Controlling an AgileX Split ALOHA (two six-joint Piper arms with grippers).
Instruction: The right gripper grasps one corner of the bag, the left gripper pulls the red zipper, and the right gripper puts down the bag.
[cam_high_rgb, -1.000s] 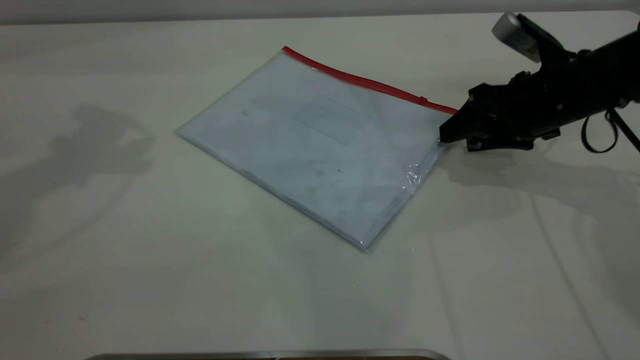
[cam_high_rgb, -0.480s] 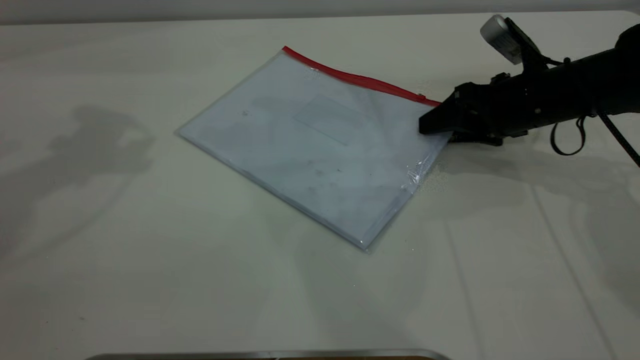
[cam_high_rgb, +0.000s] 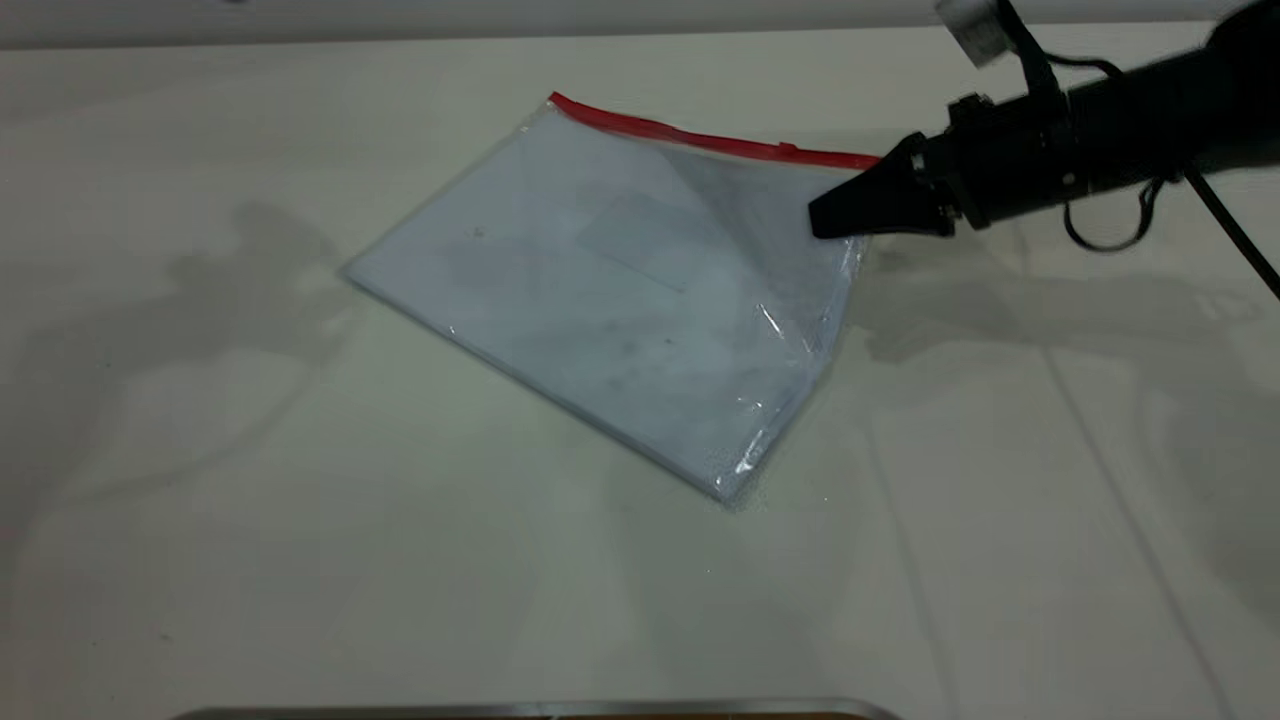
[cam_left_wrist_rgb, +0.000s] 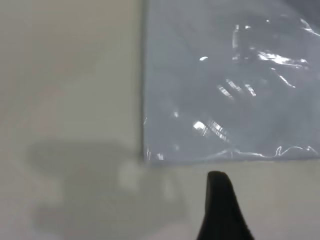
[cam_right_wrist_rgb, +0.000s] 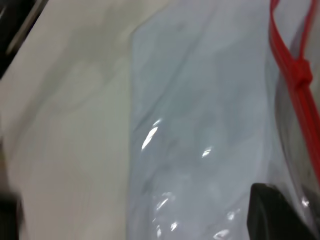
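Observation:
The bag (cam_high_rgb: 600, 290), a clear pouch with white sheets inside, lies on the white table. The red zipper (cam_high_rgb: 700, 138) runs along its far edge, and the small slider tab (cam_high_rgb: 788, 150) sits near the right end. My right gripper (cam_high_rgb: 822, 220) is shut on the right corner of the bag by the zipper's end and holds that corner raised, while the rest of the bag stays on the table. In the right wrist view the bag (cam_right_wrist_rgb: 200, 125), zipper (cam_right_wrist_rgb: 285, 45) and slider (cam_right_wrist_rgb: 301, 75) show. My left gripper (cam_left_wrist_rgb: 220, 210) shows only in the left wrist view, over bare table just off the bag's edge (cam_left_wrist_rgb: 225, 90).
The white table (cam_high_rgb: 300, 520) spreads around the bag. A metal rim (cam_high_rgb: 540, 708) runs along the front edge. The left arm's shadow falls on the table's left side. The right arm's looped cable (cam_high_rgb: 1110, 225) hangs behind the gripper.
My right gripper has moved left onto the bag's right corner, closed on it and lifted it. The bag's right end has risen and the zipper line has tilted up.

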